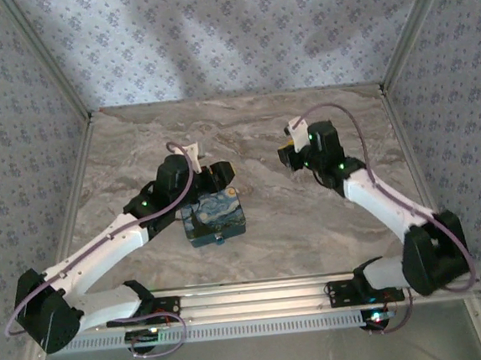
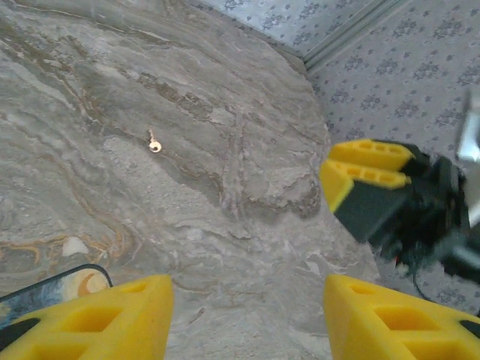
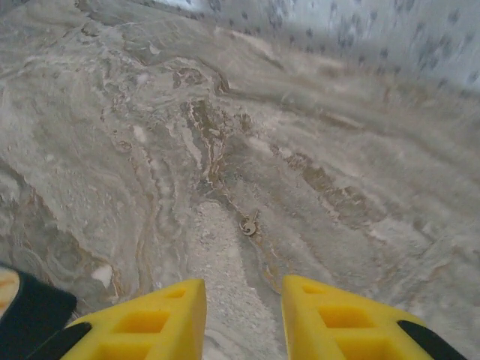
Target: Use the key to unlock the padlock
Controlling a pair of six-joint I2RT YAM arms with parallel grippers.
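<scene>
Soft dim light, diffuse shadows, wrist cams blurry

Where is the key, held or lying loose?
Loose: the key lies flat on the table, ahead of the open right tool, untouched.

We are looking down on a table where a box is lying left of centre, with the padlock sitting at its near edge. The left gripper is hovering just behind the box, and the right gripper is hanging well to the right of it, the two facing each other. We are finding the key lying flat on the table between them, apart from both grippers and from the box.
</scene>
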